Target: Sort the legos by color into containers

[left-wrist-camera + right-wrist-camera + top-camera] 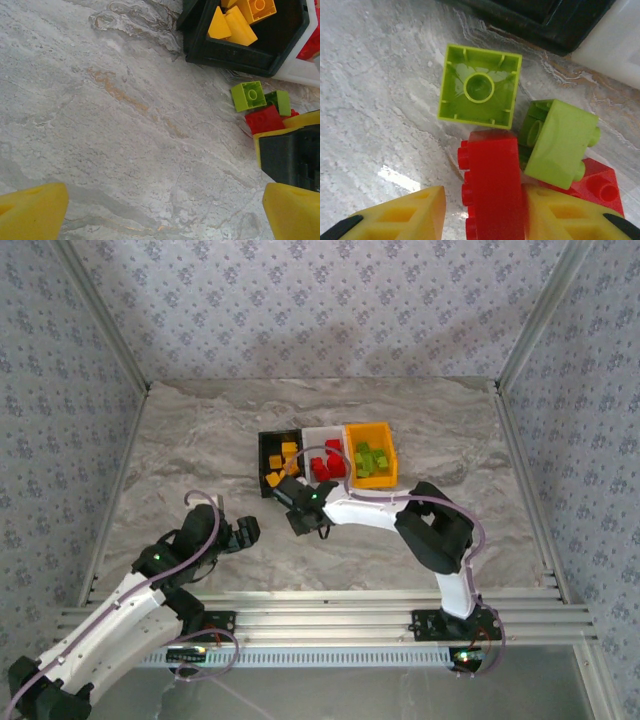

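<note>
Right gripper (484,210) low at loose cluster just in front of black bin (264,455); fingers straddle red brick (495,185), right pad touching, sliver of gap at left, so cannot tell if clamped. Upturned green brick (480,86), second green brick (557,142) and second red brick (601,187) close by. Left gripper (162,215) spread wide, empty, over bare table (100,125). Black bin holds orange-yellow bricks (288,452); white bin (322,430) reds; orange bin (368,426) greens

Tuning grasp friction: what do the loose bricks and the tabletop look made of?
Bricks: hard moulded plastic, glossy; crisp edges, studs, ribbed hollow underside on the green one. Tabletop: marble-look, veined grey, semi-gloss with a glare spot; stone or printed laminate, can't tell.
</note>
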